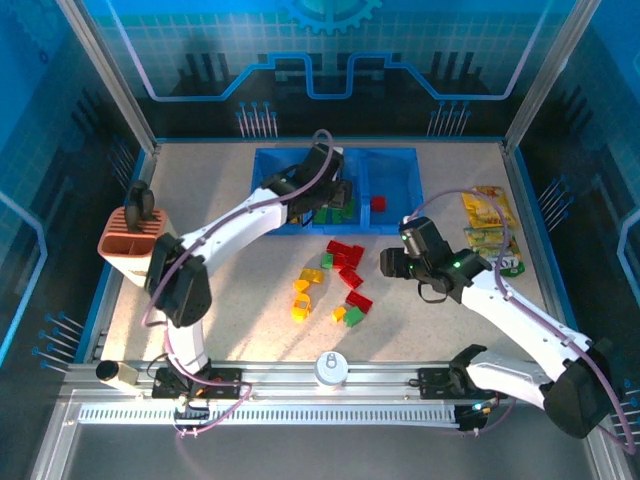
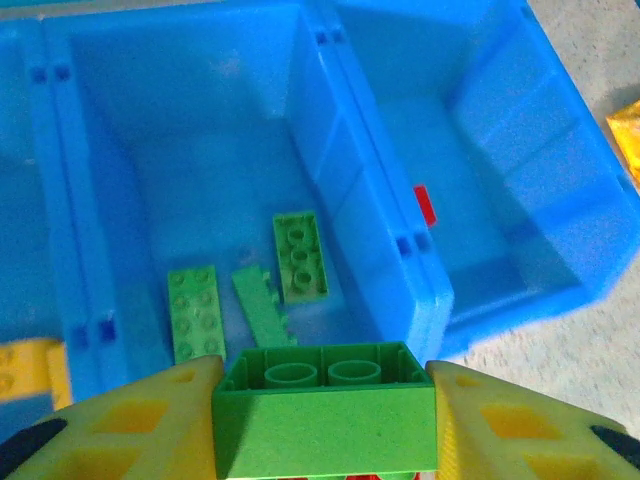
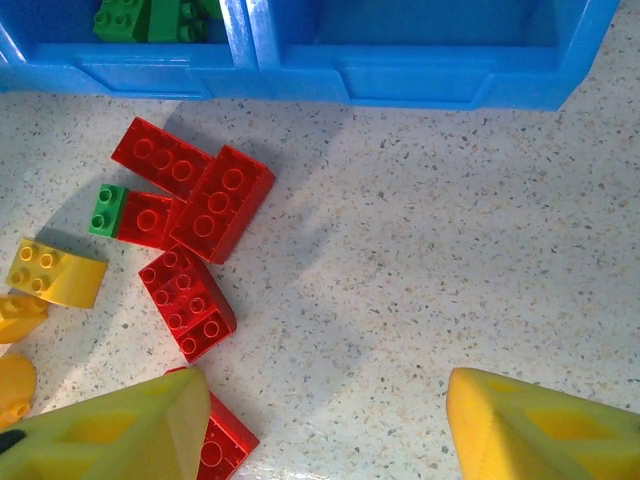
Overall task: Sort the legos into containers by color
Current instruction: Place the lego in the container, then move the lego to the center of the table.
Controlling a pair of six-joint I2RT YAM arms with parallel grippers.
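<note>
My left gripper (image 1: 335, 195) (image 2: 325, 425) is shut on a green lego (image 2: 325, 410), held above the middle compartment of the blue tray (image 1: 400, 152) (image 2: 340, 170). Three green legos (image 2: 300, 255) lie on that compartment's floor. A red lego (image 1: 378, 204) (image 2: 425, 205) sits in the right compartment, and a yellow one (image 2: 25, 365) in the left. My right gripper (image 1: 392, 263) (image 3: 320, 420) hangs open over bare table, just right of the loose red legos (image 3: 222, 203). One red lego (image 3: 225, 440) lies partly under its left finger. Loose yellow (image 1: 303, 290) and green (image 1: 353, 316) legos lie further left.
A salmon slotted holder (image 1: 130, 245) with black utensils stands at the left edge. Yellow-green snack packets (image 1: 488, 225) lie at the right. A white round knob (image 1: 330, 367) sits on the near rail. The tray's front wall (image 3: 400, 80) is just beyond my right gripper.
</note>
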